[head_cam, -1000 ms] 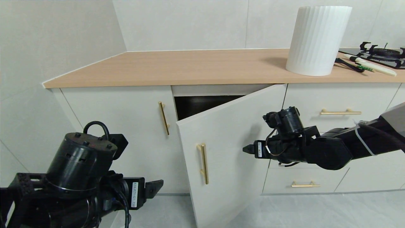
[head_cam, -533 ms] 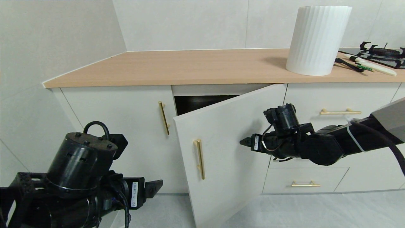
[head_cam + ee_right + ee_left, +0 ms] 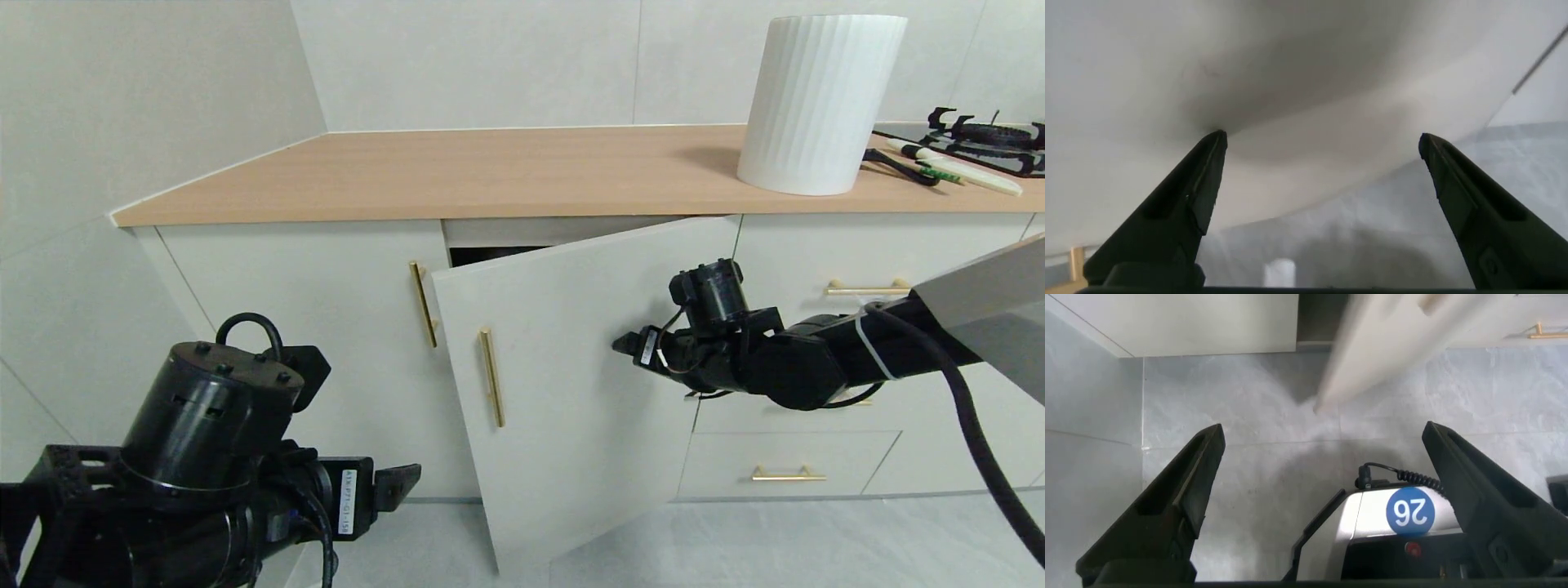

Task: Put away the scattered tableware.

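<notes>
The cabinet door (image 3: 571, 384) under the countertop (image 3: 490, 175) is seen ajar, hinged at its right side, with its free edge swung out toward the robot. A narrow dark gap is left at its upper left corner, just beside the neighbouring door (image 3: 302, 327). The gold door handle (image 3: 491, 377) is set upright near the free edge. The lower corner of that edge is hung above the grey floor (image 3: 775, 539), where open room is left in front of the cabinets. The tableware (image 3: 947, 169) is laid on the countertop at its far right, between a tall white ribbed container (image 3: 816, 102) and a black stove grate (image 3: 992, 135), well apart from both grippers. The right arm is stretched in from the right, roughly level, across the drawer fronts and past a drawer handle (image 3: 869, 287). The right gripper (image 3: 624, 343) is pointed at the door's outer face, right of its middle. In the right wrist view the right gripper (image 3: 1323, 139) is shown spread wide and empty, with its fingers (image 3: 1200, 188) close upon the pale door face, though contact cannot be settled. The left arm is held low at the left, in front of the neighbouring door. The left gripper (image 3: 400, 483) is pointed toward the free edge and is kept apart from it. In the left wrist view the left gripper (image 3: 1323, 433) is seen parted wide and empty above the floor, with the lower corner of the cabinet door (image 3: 1372, 351) beyond it.
</notes>
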### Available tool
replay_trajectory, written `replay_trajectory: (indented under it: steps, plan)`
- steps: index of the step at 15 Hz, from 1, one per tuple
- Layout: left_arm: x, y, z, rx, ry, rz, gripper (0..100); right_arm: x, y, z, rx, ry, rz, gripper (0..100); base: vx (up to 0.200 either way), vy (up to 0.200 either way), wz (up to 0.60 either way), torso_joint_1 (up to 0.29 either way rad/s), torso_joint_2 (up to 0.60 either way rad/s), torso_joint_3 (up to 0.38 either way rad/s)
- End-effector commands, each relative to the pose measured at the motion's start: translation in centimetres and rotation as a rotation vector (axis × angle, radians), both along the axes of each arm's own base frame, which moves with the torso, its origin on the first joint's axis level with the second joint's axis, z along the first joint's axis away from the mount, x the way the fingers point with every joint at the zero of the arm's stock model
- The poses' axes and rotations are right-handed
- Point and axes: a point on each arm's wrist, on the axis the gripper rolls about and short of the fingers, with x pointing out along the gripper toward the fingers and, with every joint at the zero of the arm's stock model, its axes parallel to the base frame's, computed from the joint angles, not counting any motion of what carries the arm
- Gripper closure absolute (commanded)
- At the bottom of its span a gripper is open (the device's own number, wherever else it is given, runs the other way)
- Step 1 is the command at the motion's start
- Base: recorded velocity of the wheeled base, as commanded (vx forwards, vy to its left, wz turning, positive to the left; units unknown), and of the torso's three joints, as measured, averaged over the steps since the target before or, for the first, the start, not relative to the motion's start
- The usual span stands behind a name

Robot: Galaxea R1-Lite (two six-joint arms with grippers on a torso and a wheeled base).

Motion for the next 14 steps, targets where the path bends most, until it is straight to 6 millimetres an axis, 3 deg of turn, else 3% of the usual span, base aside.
replay_trajectory:
  steps: [1,7,14]
  plan:
    - [0.0,0.0,0.0,0.001,0.001,0.001,0,1.2,0.5,-0.8,0.011,-0.004,-0.044,0,0.0,0.0,0.0,0.0,0.0,0.0]
    - [0.0,0.0,-0.1,0.002,0.002,0.001,0,3.7,1.4,-2.4,-0.003,-0.118,-0.192,0,0.0,0.0,0.0,0.0,0.0,0.0]
    - [0.0,0.0,0.0,0.001,0.001,0.001,0,4.9,1.6,-3.0,-0.01,-0.18,-0.265,0,0.0,0.0,0.0,0.0,0.0,0.0]
